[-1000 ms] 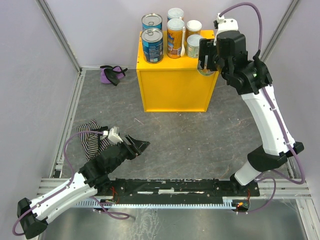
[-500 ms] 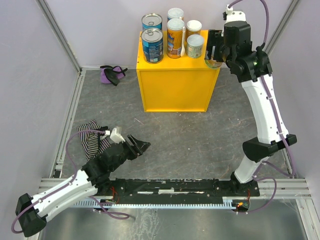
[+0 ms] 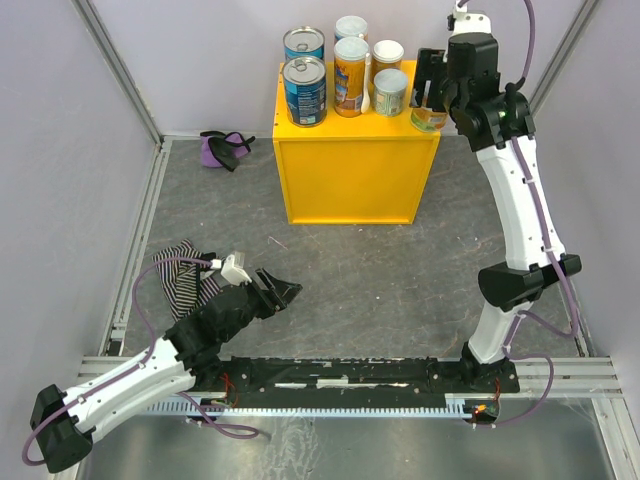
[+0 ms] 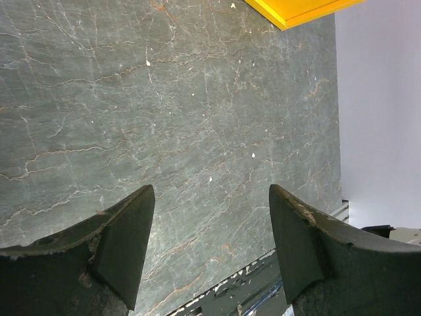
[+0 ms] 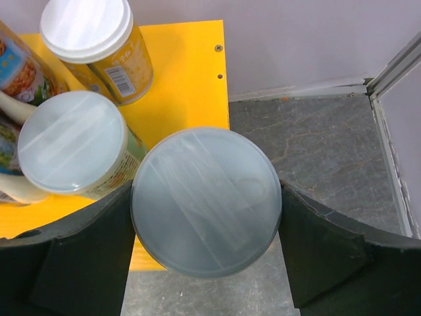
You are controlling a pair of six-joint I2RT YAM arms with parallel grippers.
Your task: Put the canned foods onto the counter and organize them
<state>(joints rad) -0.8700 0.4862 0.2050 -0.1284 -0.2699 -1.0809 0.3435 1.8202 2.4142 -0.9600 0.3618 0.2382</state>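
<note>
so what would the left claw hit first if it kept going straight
Probably the bare grey tabletop: the left claw tilts down at it, well short of the yellow counter.

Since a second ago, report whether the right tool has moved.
Yes. The right tool, holding a can, moved back and slightly right along the yellow counter's right edge.

Desk: What's on the yellow counter (image 3: 350, 180)?
Operator: I count six upright: two blue cans (image 3: 305, 88), two tall orange cans (image 3: 351, 75), two short cans (image 3: 390, 90). A clear-lidded can (image 5: 206, 201) is upright at its right front corner.
</note>
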